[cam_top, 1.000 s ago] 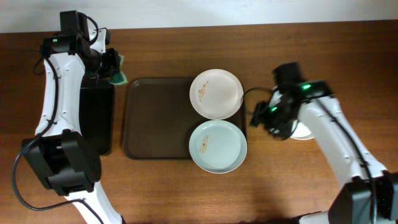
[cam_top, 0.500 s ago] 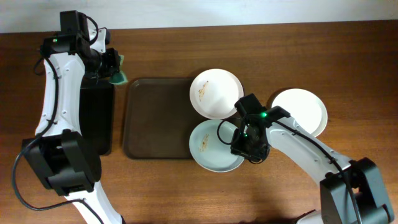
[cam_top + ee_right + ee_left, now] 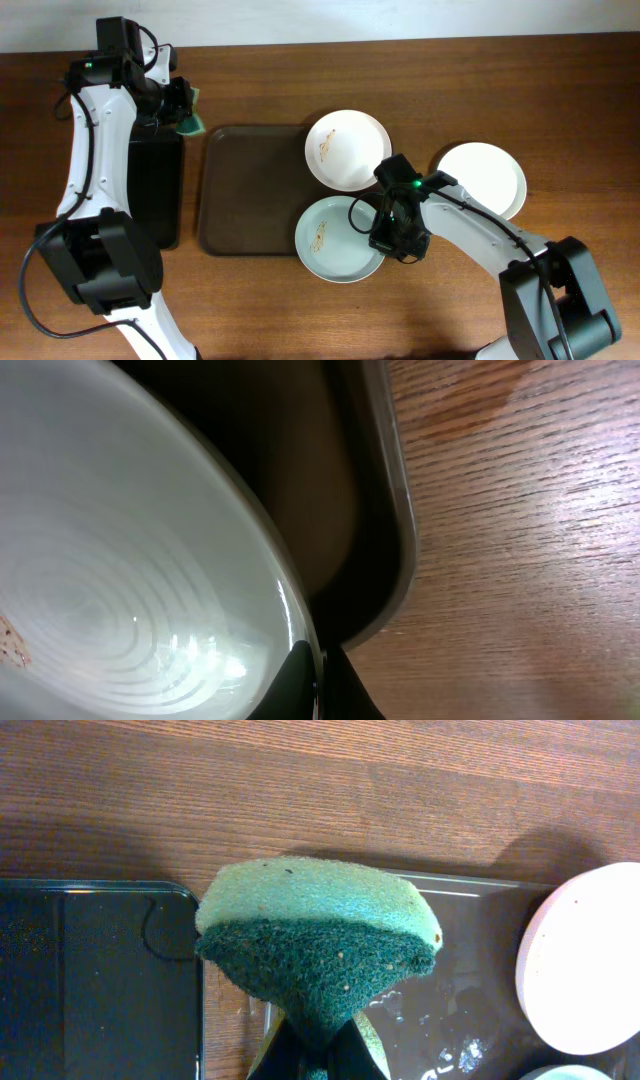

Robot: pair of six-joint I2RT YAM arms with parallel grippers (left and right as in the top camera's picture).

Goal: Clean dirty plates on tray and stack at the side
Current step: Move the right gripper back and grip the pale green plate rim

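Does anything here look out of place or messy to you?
The pale mint plate hangs off the brown tray's near right corner rather than sitting squarely in it, with the right gripper's jaws shut on its rim. It and the white plate beside it carry brown crumb stains.

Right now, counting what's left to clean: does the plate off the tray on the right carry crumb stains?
No, that plate shows plain white from overhead, with no brown marks.

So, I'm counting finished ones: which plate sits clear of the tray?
The white plate on the wood at far right; the stained upper plate and mint plate overlap the brown tray's right edge.
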